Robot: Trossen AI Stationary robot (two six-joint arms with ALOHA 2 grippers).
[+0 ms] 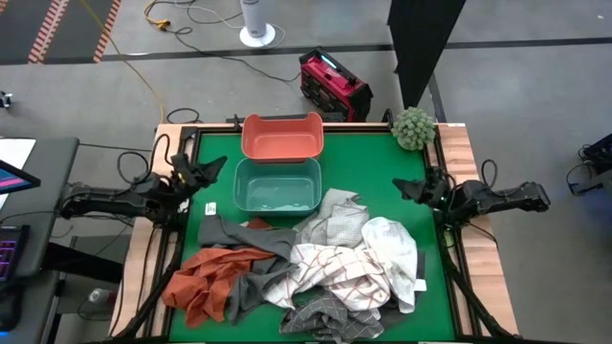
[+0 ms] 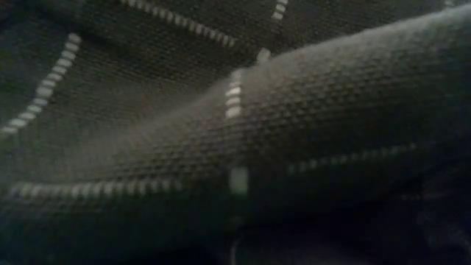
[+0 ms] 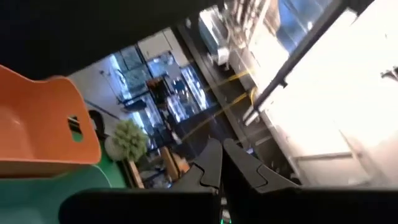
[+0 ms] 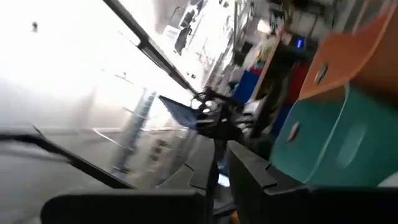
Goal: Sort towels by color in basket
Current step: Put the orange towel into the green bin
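**Supervisor:** Where do things stand?

**Me:** Nothing is sorted yet, by my read. The towels (image 1: 306, 263) lie in one tangled heap on the near half of the green table (image 1: 382, 162), rust-orange at its left end, white at its right, dark grey and checked ones woven between. The teal tub (image 1: 277, 184) and the orange tub (image 1: 282, 136) behind it both look empty. My left gripper (image 1: 212, 172) is moving at the table's left edge beside the teal tub, fingers closed together on nothing. My right gripper (image 1: 409, 188) is moving at the right edge, slightly open and holding nothing.

**Supervisor:** What worries you?

**Me:** The tangle. If I pinch one towel, its overlapping neighbours will likely drag along, and two colours could land in one tub. A hard pull could also sweep cloth off the near edge. The low camera is smothered by checked cloth (image 2: 235, 147), so I'm judging height from above only.
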